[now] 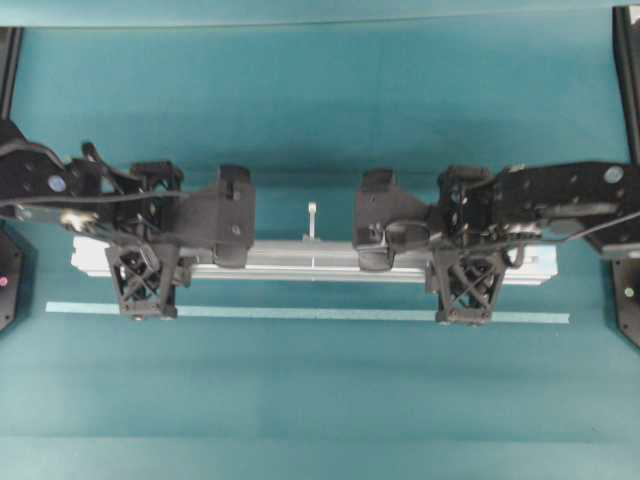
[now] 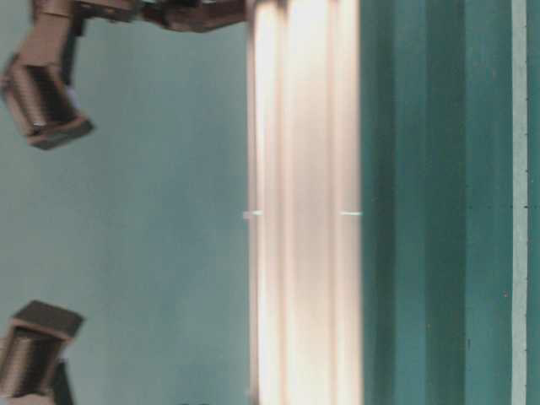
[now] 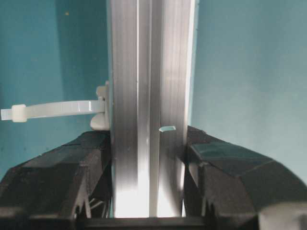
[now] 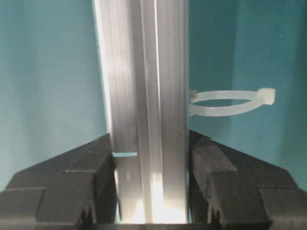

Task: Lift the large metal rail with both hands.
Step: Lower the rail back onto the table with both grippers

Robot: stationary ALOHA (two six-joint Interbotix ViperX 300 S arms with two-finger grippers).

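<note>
There was one large metal rail held above the teal table and one thin pale teal strip on the table. Two black grippers were present, the left gripper and the right gripper. Only one white tie showed overhead, and each wrist view showed one.

Even bright light, soft shadows; glare whitens the rail in the blurred table-level view.

Large metal rail blurred and both ends cropped at table level.
</note>
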